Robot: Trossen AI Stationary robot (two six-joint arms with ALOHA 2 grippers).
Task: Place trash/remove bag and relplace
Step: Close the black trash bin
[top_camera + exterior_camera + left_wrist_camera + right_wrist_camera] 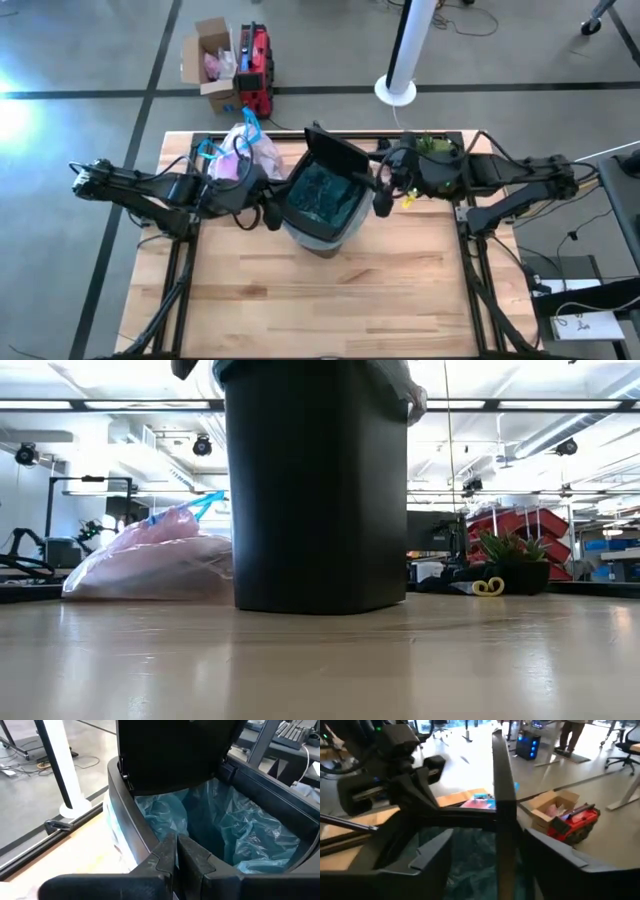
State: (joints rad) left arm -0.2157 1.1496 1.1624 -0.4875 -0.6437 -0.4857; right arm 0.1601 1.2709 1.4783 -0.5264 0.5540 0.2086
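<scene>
With the blue replacement bag [322, 195] lining the bin [325, 238], the clenched left gripper [176, 857] is sitting at its rim while the right gripper [383, 192], jaws seemingly parting, is hovering opposite; next probably means closing the bin's lid.

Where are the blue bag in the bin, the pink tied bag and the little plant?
blue bag [235, 827], left wrist view, crinkled plastic lining the bin's inside.
pink bag [150, 565], low view, middle of its bulging side.
plant [508, 550], low view, green leaves.

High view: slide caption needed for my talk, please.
Both grippers, left shut, right open, flank a black bin lined blue; pink bag lies aside.
</scene>
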